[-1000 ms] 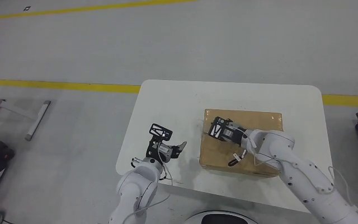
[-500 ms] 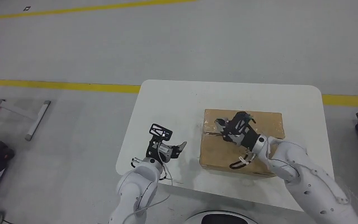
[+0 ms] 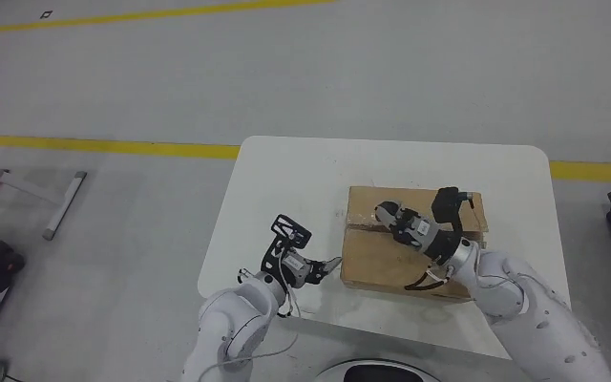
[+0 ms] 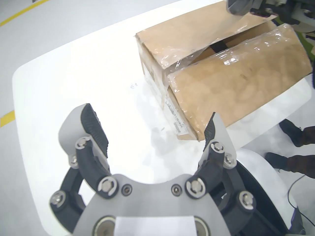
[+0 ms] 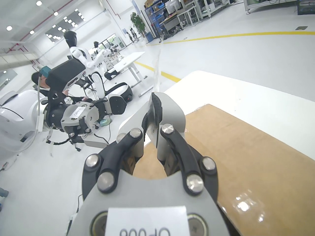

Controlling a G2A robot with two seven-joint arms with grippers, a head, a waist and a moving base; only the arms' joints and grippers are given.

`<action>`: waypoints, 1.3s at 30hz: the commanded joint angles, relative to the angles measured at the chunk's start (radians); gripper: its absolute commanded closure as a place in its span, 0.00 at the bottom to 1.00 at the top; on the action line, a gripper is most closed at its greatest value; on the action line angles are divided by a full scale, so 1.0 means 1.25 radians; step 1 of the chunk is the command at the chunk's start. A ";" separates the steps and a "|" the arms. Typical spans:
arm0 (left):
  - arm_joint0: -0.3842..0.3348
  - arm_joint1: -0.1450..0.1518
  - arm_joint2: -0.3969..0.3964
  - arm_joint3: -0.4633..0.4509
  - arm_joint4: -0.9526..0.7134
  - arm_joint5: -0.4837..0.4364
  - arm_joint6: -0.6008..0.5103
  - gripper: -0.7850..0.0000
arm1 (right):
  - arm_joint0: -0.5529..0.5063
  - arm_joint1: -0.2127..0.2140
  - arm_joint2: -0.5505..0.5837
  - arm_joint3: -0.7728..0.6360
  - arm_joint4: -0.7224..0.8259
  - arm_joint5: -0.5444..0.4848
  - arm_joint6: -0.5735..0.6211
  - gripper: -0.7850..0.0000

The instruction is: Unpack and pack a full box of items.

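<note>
left tool (image 4: 150,115) wide, beside box (image 4: 236,92) | right tool (image 5: 153,99) pinched on clear tape (image 5: 156,74), apparently

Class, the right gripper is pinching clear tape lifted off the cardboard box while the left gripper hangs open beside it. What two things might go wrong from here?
1. Nothing holds the box down: the left gripper is open and apart from it, so the right gripper pulling on the tape may drag or tilt it.
2. The tape clings to the box's end corner; the stretched strip may tear or slip from the pinch.
</note>
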 commanded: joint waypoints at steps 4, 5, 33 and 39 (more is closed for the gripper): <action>-0.022 0.001 0.011 0.008 -0.023 0.015 -0.010 0.00 | 0.001 0.001 0.006 0.017 0.046 -0.018 0.014 1.00; -0.026 0.001 0.016 0.009 -0.021 0.018 -0.009 0.00 | -0.001 0.001 0.007 0.019 0.053 -0.020 0.015 1.00; -0.100 0.003 0.099 0.052 0.022 0.081 0.023 0.00 | -0.120 0.016 0.112 -0.038 -0.022 0.033 -0.026 0.58; -0.106 0.004 0.109 0.058 0.026 0.080 0.023 0.00 | -0.154 0.022 0.155 -0.071 -0.032 0.040 -0.021 0.54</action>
